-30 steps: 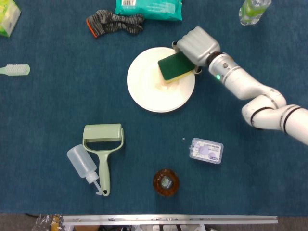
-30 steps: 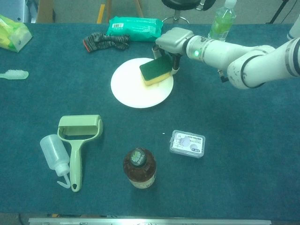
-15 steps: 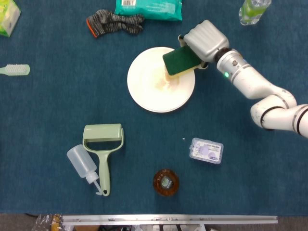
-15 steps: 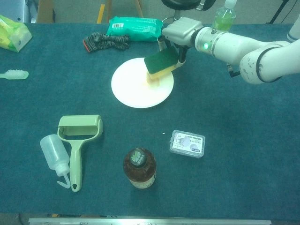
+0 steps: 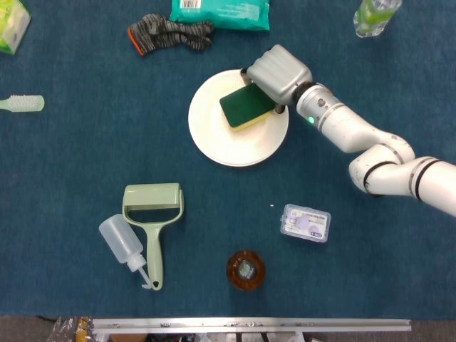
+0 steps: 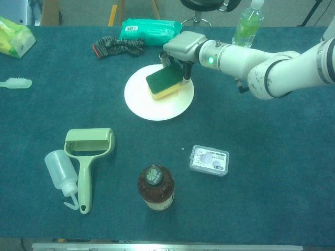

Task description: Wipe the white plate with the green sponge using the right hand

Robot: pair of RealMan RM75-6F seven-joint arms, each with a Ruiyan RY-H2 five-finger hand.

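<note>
Gripping green sponge, right hand presses it flat on white plate, green side up. Left hand out of sight.

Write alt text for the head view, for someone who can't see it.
The robot's right hand holds a green sponge on a white plate on a blue table. A lint roller, squeeze bottle and small clear case lie nearer the robot.
</note>
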